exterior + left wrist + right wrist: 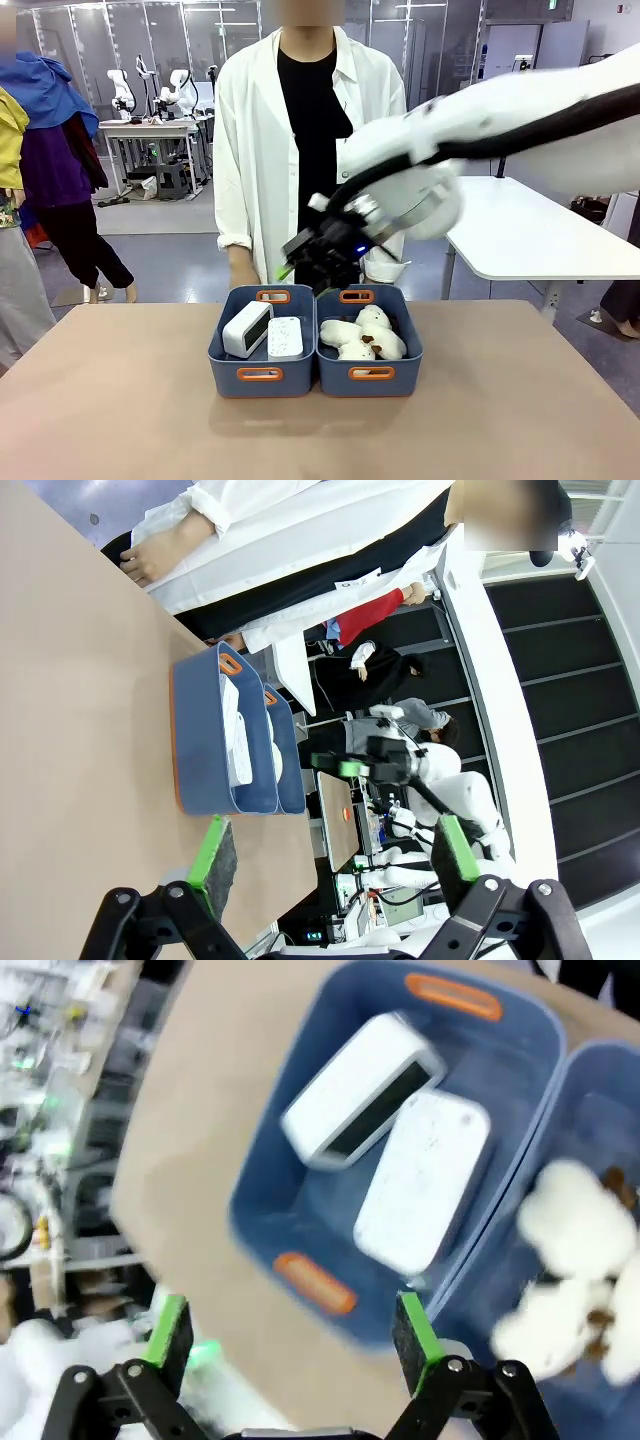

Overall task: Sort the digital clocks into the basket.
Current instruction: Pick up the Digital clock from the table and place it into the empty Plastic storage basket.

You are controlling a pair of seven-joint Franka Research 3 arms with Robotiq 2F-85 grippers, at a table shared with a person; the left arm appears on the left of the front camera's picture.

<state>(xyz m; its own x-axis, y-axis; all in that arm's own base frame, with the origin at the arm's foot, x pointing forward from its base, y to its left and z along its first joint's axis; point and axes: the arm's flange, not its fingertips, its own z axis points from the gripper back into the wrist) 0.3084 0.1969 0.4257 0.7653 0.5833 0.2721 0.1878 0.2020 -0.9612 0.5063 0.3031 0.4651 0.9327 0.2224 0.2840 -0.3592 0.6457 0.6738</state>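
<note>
Right wrist view has my right gripper [290, 1335] spread empty above the left basket [260, 1210], where both digital clocks [362, 1090] [425, 1180] lie mid-frame; they look light, rigid, smooth plastic, best pinched across the short sides.

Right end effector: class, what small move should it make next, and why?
Probably lift and pull back. Both digital clocks already lie in the left basket, the plush toys in the other, and the right end effector hangs open above with nothing between its fingers.
</note>
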